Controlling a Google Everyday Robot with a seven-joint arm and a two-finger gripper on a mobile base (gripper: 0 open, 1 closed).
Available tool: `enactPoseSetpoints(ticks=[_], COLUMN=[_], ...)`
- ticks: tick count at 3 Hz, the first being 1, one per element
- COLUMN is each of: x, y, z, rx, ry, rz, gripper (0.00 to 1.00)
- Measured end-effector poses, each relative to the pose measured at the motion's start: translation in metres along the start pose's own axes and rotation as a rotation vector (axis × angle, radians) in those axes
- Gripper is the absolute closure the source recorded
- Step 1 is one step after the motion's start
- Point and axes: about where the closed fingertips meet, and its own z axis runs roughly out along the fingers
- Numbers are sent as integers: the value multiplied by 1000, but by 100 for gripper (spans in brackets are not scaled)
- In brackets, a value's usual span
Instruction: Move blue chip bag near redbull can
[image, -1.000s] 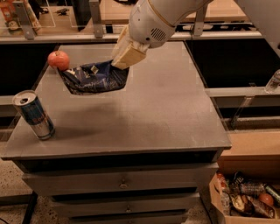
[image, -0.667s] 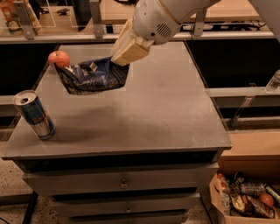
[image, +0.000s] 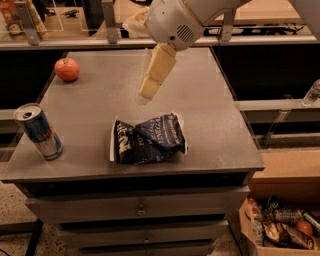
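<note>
The blue chip bag (image: 149, 138) lies crumpled on the grey table (image: 210, 115), near the front edge and about in the middle. Nothing holds it. The redbull can (image: 39, 131) stands upright at the front left corner, a short gap to the left of the bag. My gripper (image: 144, 96) hangs just above and behind the bag, pointing down and to the left. Its cream fingers (image: 156, 70) are wide open and empty, clear of the bag.
A red apple (image: 66, 69) sits at the table's back left. A cardboard box of snacks (image: 280, 230) stands on the floor at the lower right. A counter with railings (image: 65, 42) runs behind the table. Drawers (image: 140, 207) are below the tabletop.
The bag was held near the apple at the back left. It now lies at the front middle, let go, and my gripper has risen just above it.
</note>
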Motion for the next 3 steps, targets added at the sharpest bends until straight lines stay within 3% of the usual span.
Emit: enactPoseSetpoints(ticks=[1, 3], x=[0, 35], y=[0, 26], z=[0, 6], rx=[0, -34], ry=[0, 114], rz=[0, 86], gripper=[0, 0])
